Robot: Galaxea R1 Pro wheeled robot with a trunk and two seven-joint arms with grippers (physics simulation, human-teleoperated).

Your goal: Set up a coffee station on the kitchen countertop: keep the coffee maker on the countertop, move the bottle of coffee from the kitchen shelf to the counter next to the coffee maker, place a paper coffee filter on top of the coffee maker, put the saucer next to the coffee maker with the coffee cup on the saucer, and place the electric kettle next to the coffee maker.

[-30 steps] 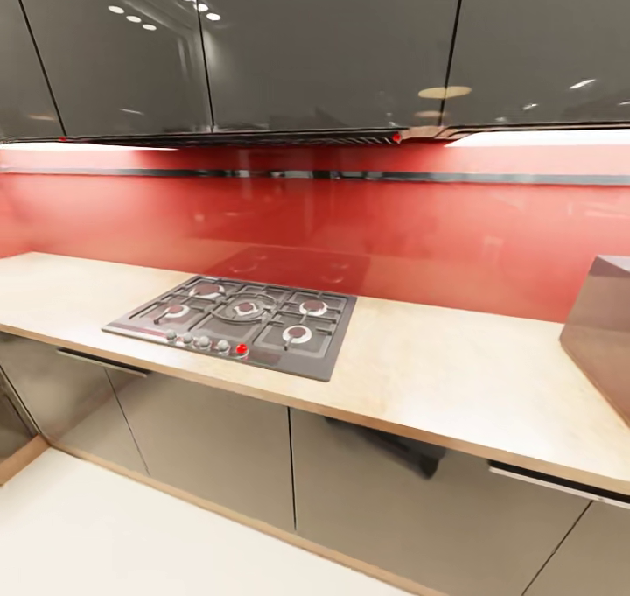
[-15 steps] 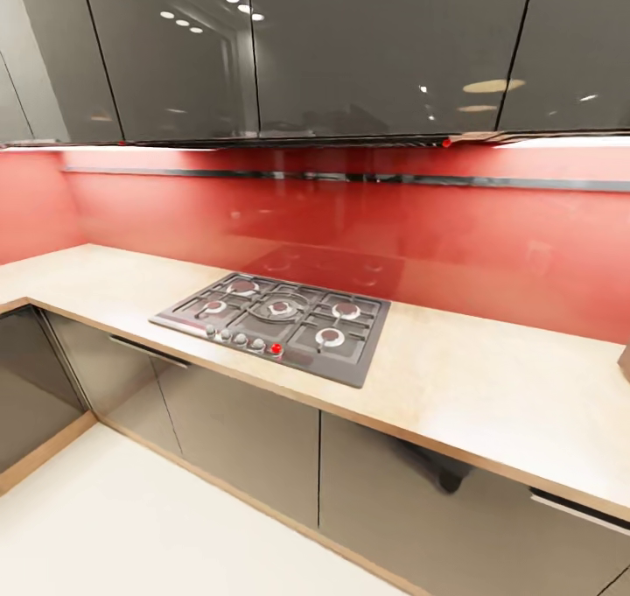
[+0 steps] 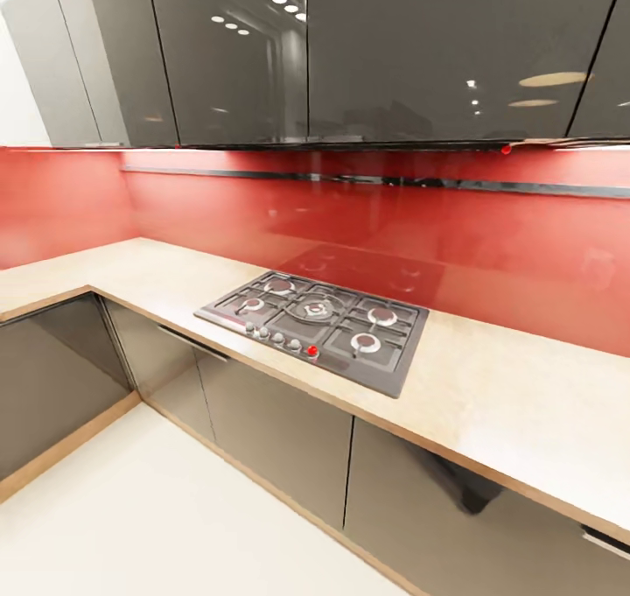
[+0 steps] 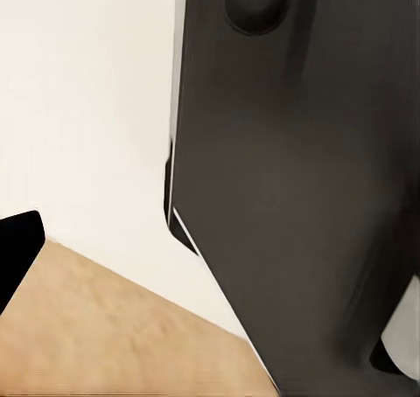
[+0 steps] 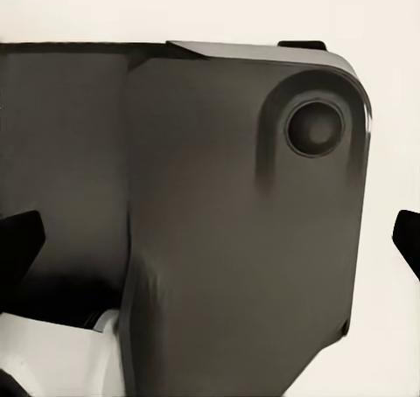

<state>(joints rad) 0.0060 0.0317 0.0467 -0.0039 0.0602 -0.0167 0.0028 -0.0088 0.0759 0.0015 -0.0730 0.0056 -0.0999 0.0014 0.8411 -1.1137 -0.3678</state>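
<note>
Facing an L-shaped countertop (image 3: 516,395) with a gas hob (image 3: 319,320); none of the coffee things in sight.

Set into the counter under dark glossy wall cabinets (image 3: 394,53), against a red backsplash (image 3: 262,215), grey base cabinets (image 3: 280,438) below. Nothing between the fingers of either gripper: just black fingertip edges at the frame sides of each wrist view, with dark robot body (image 5: 236,222) filling the space ahead, pale floor (image 4: 87,91) beyond. Cannot tell how wide either pair of jaws stands. Neither arm visible from the head.
</note>
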